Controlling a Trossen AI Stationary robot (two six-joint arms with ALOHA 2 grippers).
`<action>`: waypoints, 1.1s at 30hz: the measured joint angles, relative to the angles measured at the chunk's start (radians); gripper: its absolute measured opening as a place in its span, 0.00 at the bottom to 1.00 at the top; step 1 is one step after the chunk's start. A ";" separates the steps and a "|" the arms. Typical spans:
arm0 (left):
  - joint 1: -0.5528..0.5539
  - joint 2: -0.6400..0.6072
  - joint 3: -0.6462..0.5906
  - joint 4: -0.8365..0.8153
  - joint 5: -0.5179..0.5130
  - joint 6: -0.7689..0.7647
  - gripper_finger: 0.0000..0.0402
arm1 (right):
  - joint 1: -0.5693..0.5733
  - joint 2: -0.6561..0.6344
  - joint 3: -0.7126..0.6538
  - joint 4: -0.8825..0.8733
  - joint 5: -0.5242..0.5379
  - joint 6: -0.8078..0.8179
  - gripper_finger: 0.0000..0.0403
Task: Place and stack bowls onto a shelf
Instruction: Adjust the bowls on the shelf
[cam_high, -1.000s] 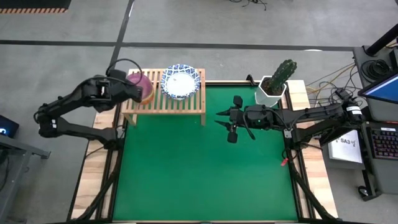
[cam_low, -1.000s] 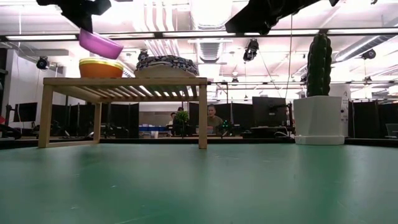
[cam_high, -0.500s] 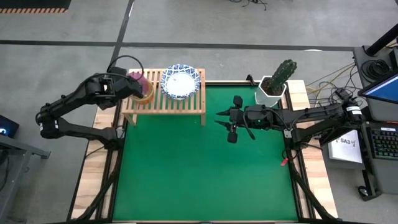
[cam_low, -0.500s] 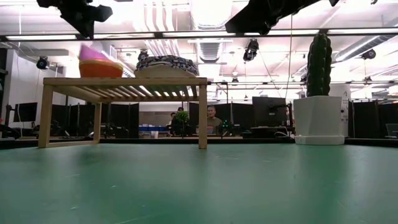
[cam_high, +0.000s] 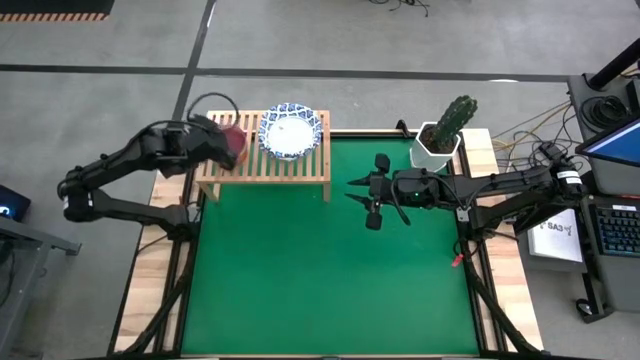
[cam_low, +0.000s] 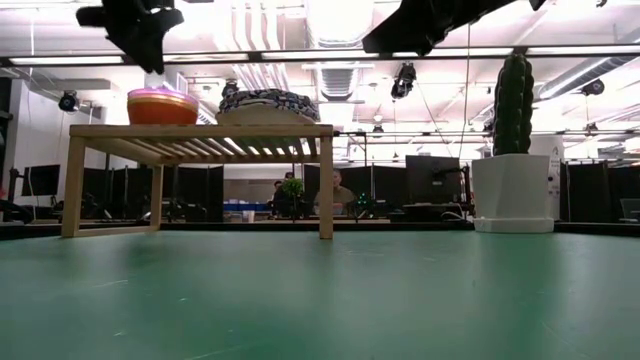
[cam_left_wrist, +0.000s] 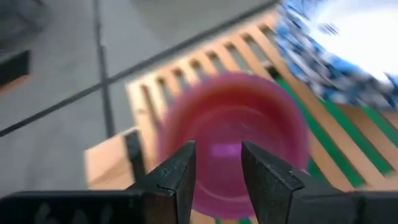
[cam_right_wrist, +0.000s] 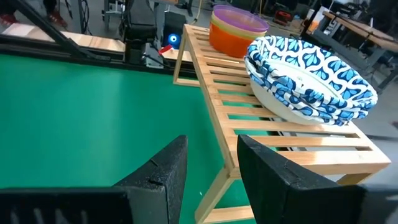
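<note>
The left arm reaches in from the table's left edge, elbow bent, wrist over the left end of the shelf. Its left jaws stand a little apart and hold nothing. In the left wrist view the purple bowl lies directly beyond the gap between the two fingers, clear of them, open side up. In the low view these jaws hang above the small stack, not touching it.

The small stack sits on the shelf's left end: an orange-red bowl at the bottom, a yellow-green rim above it and the purple bowl nested on top. The lime green bowl cannot be told apart in it.

Just beside the small stack, on the shelf's right half, rests the white stack of blue-rimmed bowls, nested one in another; how many cannot be counted. In the right wrist view this white stack fills most of its end of the slats, close to the small stack but apart from it.

The right arm stretches in from the table's right edge, almost straight and level, its wrist over the green mat to the right of the shelf. The right jaws are partly open and empty, well apart from the shelf's right leg. The right fingers point toward the shelf.

A cactus pot stands at the far edge, to the right of the shelf.
</note>
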 joint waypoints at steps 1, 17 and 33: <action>-0.018 -0.005 -0.023 0.015 0.015 0.000 0.28 | 0.000 0.000 -0.001 0.001 -0.003 -0.016 0.33; -0.677 -0.212 -0.630 0.890 0.106 0.203 0.19 | -0.206 -0.037 -0.115 0.040 -0.389 -0.019 0.33; -0.738 -0.333 -0.818 1.170 -0.108 0.240 0.19 | -0.238 -0.134 -0.242 0.045 -0.438 -0.052 0.33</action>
